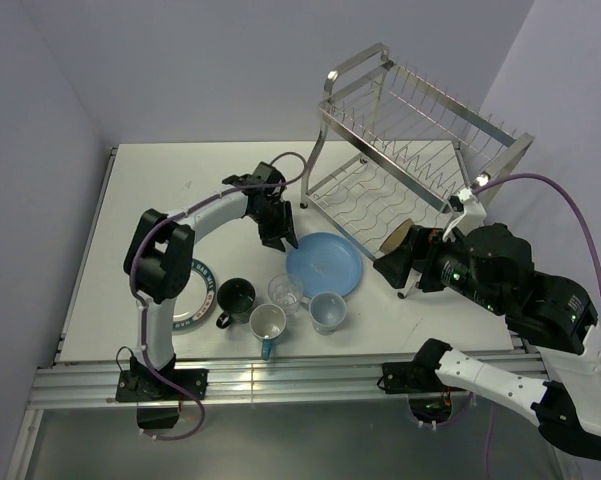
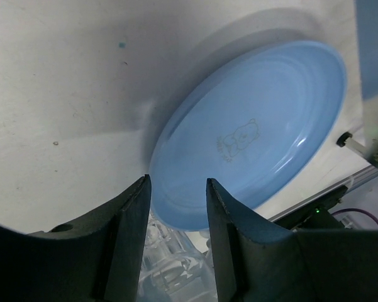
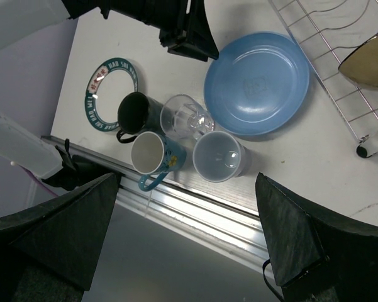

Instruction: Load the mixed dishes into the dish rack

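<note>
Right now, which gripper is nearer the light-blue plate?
Left. The left gripper hovers partly open over the far-left rim of the light-blue plate. The right gripper, also open, hangs off the plate's right side, beside the front leg of the dish rack.

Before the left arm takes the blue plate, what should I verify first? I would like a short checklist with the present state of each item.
1. Left gripper partly open: ok.
2. Light-blue plate rim lined up between its fingers: ok.
3. Nothing lying on the plate: ok.
4. Clear glass well away from the fingers: not ok, it stands close by them.
5. Right gripper open and off the plate: ok.
6. Upper prongs of the dish rack free: ok.
</note>
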Robot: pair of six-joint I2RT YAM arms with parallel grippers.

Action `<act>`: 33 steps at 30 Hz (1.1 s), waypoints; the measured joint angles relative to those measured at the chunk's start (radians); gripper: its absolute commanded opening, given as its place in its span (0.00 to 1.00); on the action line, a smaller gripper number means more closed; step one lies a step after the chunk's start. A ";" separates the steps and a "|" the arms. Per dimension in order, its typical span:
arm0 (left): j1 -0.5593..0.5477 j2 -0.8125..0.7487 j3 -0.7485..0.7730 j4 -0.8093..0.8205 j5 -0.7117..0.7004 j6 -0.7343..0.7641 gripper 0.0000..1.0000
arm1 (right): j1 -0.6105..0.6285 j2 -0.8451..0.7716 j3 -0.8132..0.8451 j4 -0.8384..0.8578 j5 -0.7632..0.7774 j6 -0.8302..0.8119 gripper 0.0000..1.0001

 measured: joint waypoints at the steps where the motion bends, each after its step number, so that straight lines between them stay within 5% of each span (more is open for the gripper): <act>1: -0.004 0.005 -0.004 0.001 0.000 0.000 0.46 | 0.000 0.000 0.000 0.000 0.000 0.000 0.98; 20: -0.019 0.098 -0.009 0.002 -0.023 0.019 0.34 | 0.000 -0.007 0.000 0.000 0.014 0.000 0.98; 23: -0.030 0.099 -0.009 0.005 -0.032 0.018 0.27 | 0.000 -0.011 -0.007 0.000 0.018 0.000 0.98; 27: -0.048 0.099 -0.010 0.013 -0.040 0.010 0.00 | 0.000 -0.016 -0.016 -0.001 0.018 0.000 0.98; 33: -0.060 0.083 -0.040 0.079 -0.044 0.007 0.00 | 0.000 -0.014 -0.016 0.000 0.017 0.000 0.98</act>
